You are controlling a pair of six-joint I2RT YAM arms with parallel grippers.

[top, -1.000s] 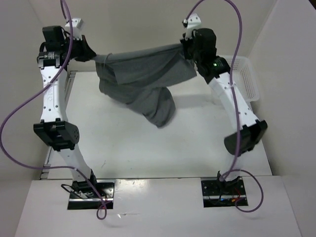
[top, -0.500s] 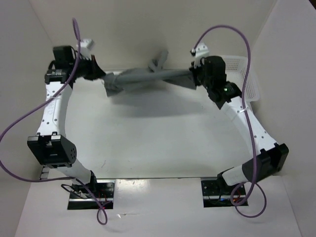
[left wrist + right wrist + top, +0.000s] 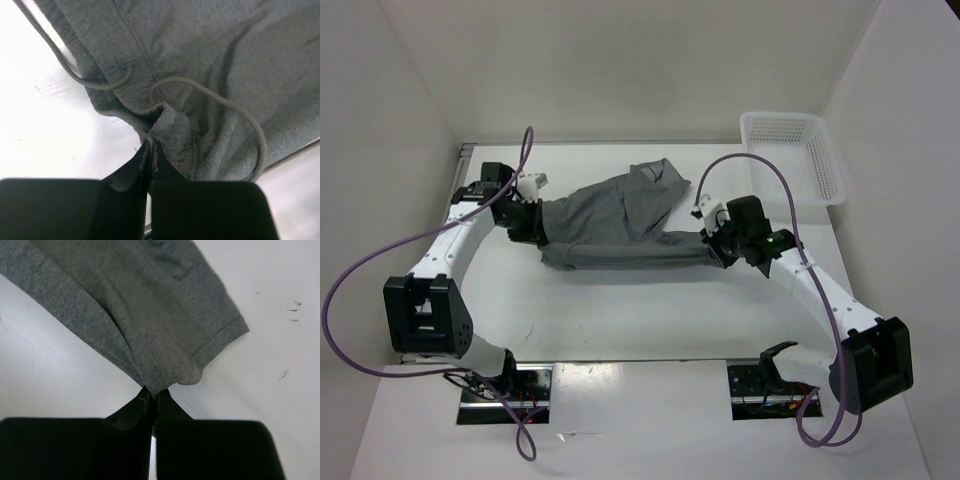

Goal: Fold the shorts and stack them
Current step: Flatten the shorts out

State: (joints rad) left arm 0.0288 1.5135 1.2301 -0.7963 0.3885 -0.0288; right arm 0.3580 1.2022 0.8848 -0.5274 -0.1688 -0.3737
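The grey shorts are stretched over the middle of the white table, one part reaching toward the back. My left gripper is shut on their left end, by the waistband; the left wrist view shows the fabric pinched between the black fingers and the thin drawstring looping over it. My right gripper is shut on their right end; the right wrist view shows a hemmed edge pinched at the fingertips, low over the table.
A white mesh basket stands at the back right corner. White walls enclose the table at the back and both sides. Purple cables loop above both arms.
Both grippers have come down and toward me with the shorts. The shorts hung in the air between them, then swung taut; now their back part lies on the table while the front edge is still held up between the grippers.
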